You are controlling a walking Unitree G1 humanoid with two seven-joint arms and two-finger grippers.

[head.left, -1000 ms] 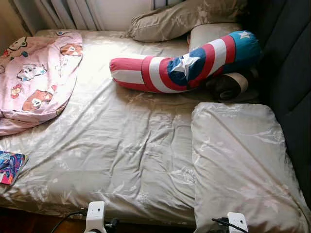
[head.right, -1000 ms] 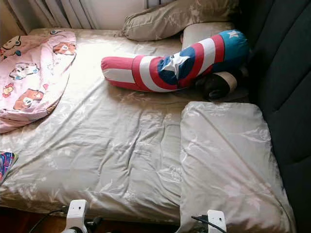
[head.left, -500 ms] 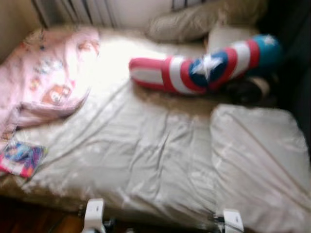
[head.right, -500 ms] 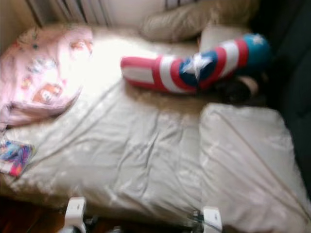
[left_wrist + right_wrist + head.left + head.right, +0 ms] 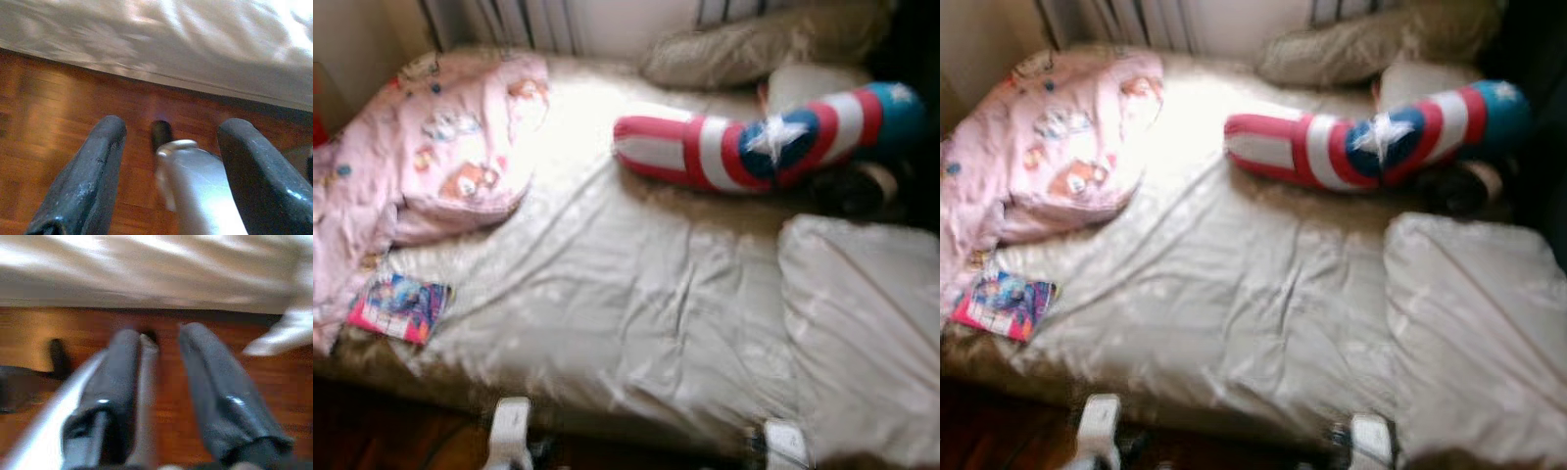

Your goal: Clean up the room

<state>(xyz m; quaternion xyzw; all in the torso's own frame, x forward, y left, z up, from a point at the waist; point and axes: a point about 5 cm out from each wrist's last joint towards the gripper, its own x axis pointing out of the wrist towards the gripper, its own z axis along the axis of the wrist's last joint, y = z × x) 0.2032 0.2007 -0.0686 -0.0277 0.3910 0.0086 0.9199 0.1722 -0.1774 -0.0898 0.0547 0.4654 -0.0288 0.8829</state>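
Observation:
A wide bed with a rumpled beige sheet (image 5: 626, 294) lies before me. A pink cartoon-print blanket (image 5: 440, 166) is bunched on its left side. A small colourful book (image 5: 399, 306) lies near the front left edge. A red, white and blue bolster with a star (image 5: 744, 147) lies across the far right. Both arms hang low in front of the bed, over the wooden floor. My left gripper (image 5: 171, 128) is open with nothing between its fingers. My right gripper (image 5: 161, 333) is also open and holds nothing.
A beige pillow (image 5: 862, 323) lies at the near right of the bed and another (image 5: 754, 49) at the back. A dark round thing (image 5: 857, 186) sits under the bolster. Wooden floor (image 5: 372, 431) runs along the bed's front edge.
The camera has swung to the left, so the whole bed has shifted right in the picture. More of the pink blanket and the book now show. Nothing on the bed has moved.

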